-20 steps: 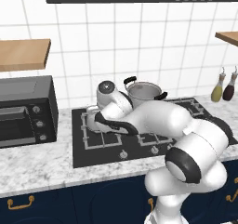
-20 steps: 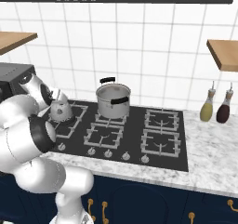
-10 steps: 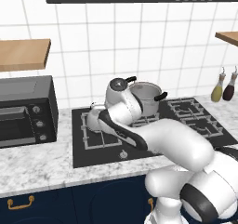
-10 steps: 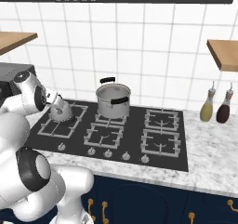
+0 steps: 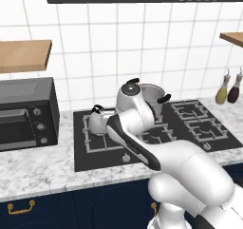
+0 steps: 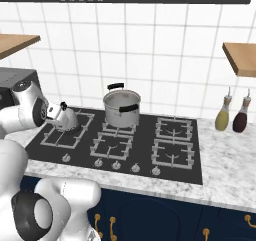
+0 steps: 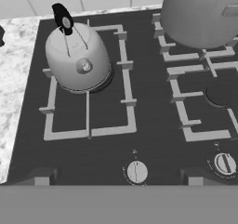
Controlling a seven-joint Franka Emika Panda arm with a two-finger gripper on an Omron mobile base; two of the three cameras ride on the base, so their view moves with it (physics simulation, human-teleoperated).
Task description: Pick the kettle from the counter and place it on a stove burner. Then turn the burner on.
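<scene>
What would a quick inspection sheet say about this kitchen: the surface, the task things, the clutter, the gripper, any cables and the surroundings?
Surface: speckled marble counter around a black cooktop.
Job's things: kettle sits upright on the large stove burner, toward its back; knob in front of it.
Clutter: steel pot on a rear burner; two bottles at right.
Gripper: cannot tell whether open or shut.
Cables: nothing seen.
Surroundings: toaster oven, wooden shelves, white tiles, hood above.

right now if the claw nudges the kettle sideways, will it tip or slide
Probably slide. The kettle is squat and wide-based, so tipping looks unlikely. It sits on raised grate bars, which may catch its base and jolt it. Its smooth rounded body would likely slip off a side push.
</scene>
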